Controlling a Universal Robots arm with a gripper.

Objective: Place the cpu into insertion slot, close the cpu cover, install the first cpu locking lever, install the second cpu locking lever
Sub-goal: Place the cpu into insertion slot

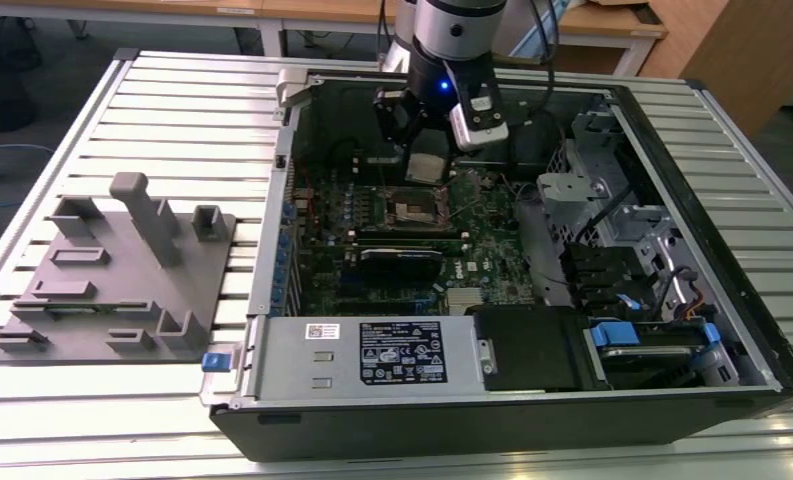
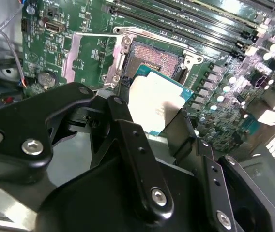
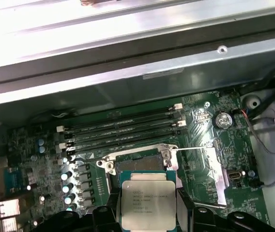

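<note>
**Held: cpu (image 3: 147, 203), poised over insertion slot (image 2: 154, 58)**

- computer case (image 1: 503, 420): on its side, open, so the motherboard (image 1: 323, 275) is reachable.
- gripper (image 2: 149, 111): clamped on opposite cpu edges, probably to leave its underside free.
- cpu cover (image 2: 69, 58): swung back, baring the contacts.
- cpu: just beside insertion slot, unseated.

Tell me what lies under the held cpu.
The open slot, part of its contact field showing. The cpu hides the rest of it.

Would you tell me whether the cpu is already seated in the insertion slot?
No: in the second wrist view the fingers hold the cpu, and the insertion slot lies bare.
</note>
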